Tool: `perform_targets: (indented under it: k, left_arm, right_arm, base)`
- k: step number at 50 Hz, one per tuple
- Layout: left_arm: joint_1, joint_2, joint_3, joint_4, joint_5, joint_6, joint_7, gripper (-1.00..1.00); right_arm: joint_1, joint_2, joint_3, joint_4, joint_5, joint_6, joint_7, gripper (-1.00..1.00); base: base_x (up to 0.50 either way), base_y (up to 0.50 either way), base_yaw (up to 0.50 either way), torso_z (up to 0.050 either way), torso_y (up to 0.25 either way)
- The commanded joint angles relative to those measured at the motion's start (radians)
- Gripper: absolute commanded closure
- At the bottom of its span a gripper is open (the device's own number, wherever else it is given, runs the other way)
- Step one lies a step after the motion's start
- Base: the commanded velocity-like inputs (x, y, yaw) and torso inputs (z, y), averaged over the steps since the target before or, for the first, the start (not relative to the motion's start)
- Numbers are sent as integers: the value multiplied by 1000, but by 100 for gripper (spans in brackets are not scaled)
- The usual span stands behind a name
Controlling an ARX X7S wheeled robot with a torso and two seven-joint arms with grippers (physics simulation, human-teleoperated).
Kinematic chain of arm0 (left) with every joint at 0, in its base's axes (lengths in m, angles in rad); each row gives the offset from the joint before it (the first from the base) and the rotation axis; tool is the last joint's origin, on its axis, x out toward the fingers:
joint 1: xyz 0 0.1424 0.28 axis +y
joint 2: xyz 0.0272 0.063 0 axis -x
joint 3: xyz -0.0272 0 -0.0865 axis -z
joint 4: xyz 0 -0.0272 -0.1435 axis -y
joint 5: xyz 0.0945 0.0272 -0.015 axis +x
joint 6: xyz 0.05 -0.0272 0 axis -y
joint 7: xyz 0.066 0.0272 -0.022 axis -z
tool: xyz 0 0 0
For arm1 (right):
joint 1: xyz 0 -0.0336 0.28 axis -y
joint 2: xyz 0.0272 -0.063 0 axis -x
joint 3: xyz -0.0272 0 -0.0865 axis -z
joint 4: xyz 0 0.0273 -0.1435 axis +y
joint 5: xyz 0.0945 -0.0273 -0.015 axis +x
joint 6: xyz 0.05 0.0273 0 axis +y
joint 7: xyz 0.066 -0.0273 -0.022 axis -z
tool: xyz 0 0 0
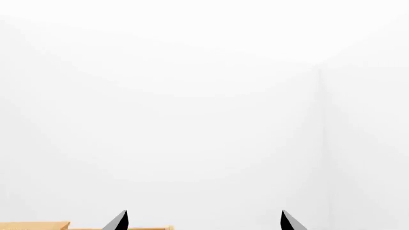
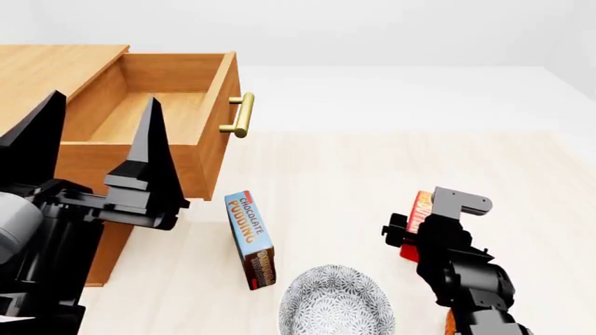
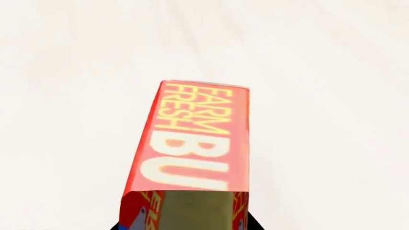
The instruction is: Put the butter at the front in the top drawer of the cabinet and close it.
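The butter point(image 3: 195, 143), a red carton with yellow "FARM FRESH BU" lettering, fills the right wrist view and stands out from my right gripper point(image 3: 185, 227), which is shut on its near end. From the head, that butter point(image 2: 422, 206) is held low over the pale floor at the lower right by the right gripper point(image 2: 417, 225). The cabinet point(image 2: 47, 66) stands at the left with its top drawer point(image 2: 158, 112) pulled open and nothing inside; its brass handle point(image 2: 239, 115) faces right. My left gripper point(image 2: 98, 143) is open, raised in front of the drawer, holding nothing.
A blue chocolate pudding box point(image 2: 250, 237) lies on the floor just right of the cabinet's front. A patterned grey plate point(image 2: 336, 307) sits at the bottom centre. The left wrist view shows a white wall, black fingertips point(image 1: 119, 221) and a strip of wood point(image 1: 35, 225).
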Motion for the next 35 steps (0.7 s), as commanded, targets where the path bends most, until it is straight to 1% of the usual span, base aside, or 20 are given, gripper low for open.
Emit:
perform_targets:
  k: [1,8,19,35]
  left_arm:
    - [1,-2,3,-2,-1,3,-2,-100]
    - [-2,-5,2,0,-8,2,-7,-100]
    - [1,-11,-2,10,-18,3,-17,-100]
    - [-1,-17,0,14,-25,4,-25,-100]
  right_arm:
    - [-4,3,-13,-99,-10,23,14,100]
    - [-38,25,-14,-306,11,100,52,100]
    - [-143,48,25,-639,76,164,111,100]
    - [-175,86,26,-883,115,233,149,100]
  base:
    - [0,0,0,0,0]
    - [0,0,0,0,1]
    - [0,0,0,0,1]
    - [0,0,0,0,1]
